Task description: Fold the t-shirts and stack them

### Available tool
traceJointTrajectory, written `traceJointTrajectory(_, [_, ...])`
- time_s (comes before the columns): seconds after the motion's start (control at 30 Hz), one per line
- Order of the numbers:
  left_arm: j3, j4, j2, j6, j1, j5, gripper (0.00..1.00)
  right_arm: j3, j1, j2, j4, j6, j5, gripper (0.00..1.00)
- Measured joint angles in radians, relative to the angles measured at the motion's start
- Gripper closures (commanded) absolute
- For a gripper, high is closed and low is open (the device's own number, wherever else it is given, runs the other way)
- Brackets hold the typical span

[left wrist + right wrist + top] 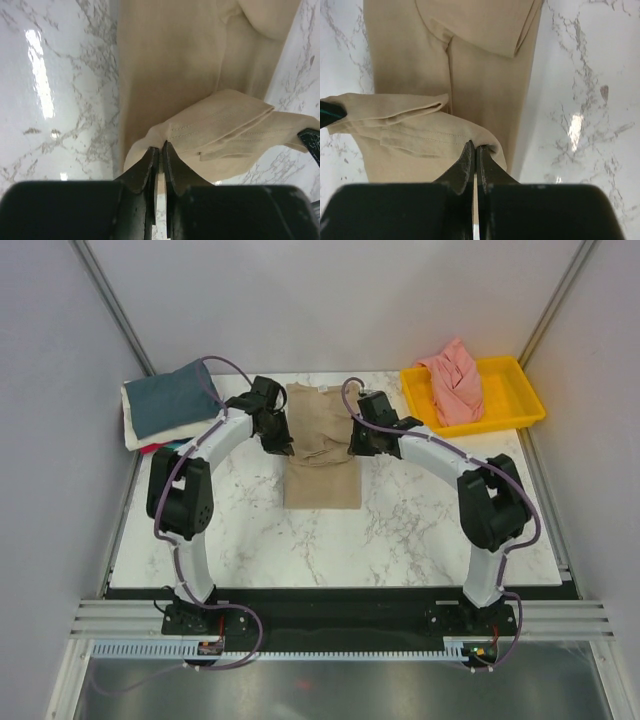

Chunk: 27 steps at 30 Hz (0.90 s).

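A tan t-shirt (322,475) lies as a long narrow strip in the middle of the marble table, its near end doubled up between the arms. My left gripper (283,440) is shut on the left corner of that fold (160,147). My right gripper (355,443) is shut on the right corner (475,146). The hem of the tan t-shirt (220,120) hangs folded over the strip beneath it (410,125). A salmon-pink t-shirt (455,380) lies crumpled in the tray. A slate-blue folded t-shirt (172,400) tops a stack at the back left, over a cream one (138,430) and a red edge (152,448).
The yellow plastic tray (520,390) stands at the back right corner. Grey walls close in the table on the left, right and back. Bare marble (420,530) shows in front of and beside the tan strip.
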Motion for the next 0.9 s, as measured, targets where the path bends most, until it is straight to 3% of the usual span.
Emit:
traceJointTrajectory(0.03, [0.031,-0.001,0.034,0.002,0.010,0.009,0.84,0.022,-0.007,0.029,0.002,-0.002,-0.010,0.98])
traceJointTrajectory(0.1, [0.084,-0.005,0.100,0.003,0.031,0.029,0.80,0.071,-0.025,0.089,0.003,-0.002,-0.028,0.80])
traceJointTrajectory(0.13, [0.114,-0.018,0.134,0.003,0.041,0.039,0.72,0.097,-0.037,0.119,0.002,0.000,-0.040,0.73])
traceJointTrajectory(0.17, [0.158,-0.032,0.175,0.005,0.053,0.054,0.68,0.131,-0.049,0.151,-0.004,0.001,-0.051,0.56])
traceJointTrajectory(0.23, [0.272,-0.080,0.264,0.007,0.077,0.072,0.59,0.223,-0.083,0.225,-0.018,0.001,-0.077,0.43])
traceJointTrajectory(0.33, [0.533,-0.167,0.404,0.015,0.109,0.100,0.41,0.447,-0.137,0.351,-0.089,-0.008,-0.106,0.35])
traceJointTrajectory(0.43, [0.763,-0.220,0.475,0.018,0.134,0.134,0.38,0.641,-0.174,0.421,-0.150,-0.018,-0.120,0.32])
traceJointTrajectory(0.5, [0.790,-0.232,0.444,0.019,0.147,0.140,0.38,0.667,-0.194,0.398,-0.167,-0.028,-0.127,0.31])
traceJointTrajectory(0.57, [0.752,-0.241,0.384,0.019,0.150,0.142,0.38,0.598,-0.199,0.332,-0.150,-0.033,-0.136,0.30])
traceJointTrajectory(0.63, [0.604,-0.218,0.267,0.022,0.146,0.147,0.39,0.441,-0.196,0.218,-0.120,-0.035,-0.156,0.30])
traceJointTrajectory(0.77, [0.189,-0.122,0.000,0.026,0.129,0.165,0.40,0.053,-0.180,-0.015,-0.029,-0.015,-0.226,0.30])
traceJointTrajectory(0.9, [-0.167,-0.034,-0.194,0.025,0.116,0.184,0.40,-0.248,-0.167,-0.129,0.064,0.023,-0.295,0.29])
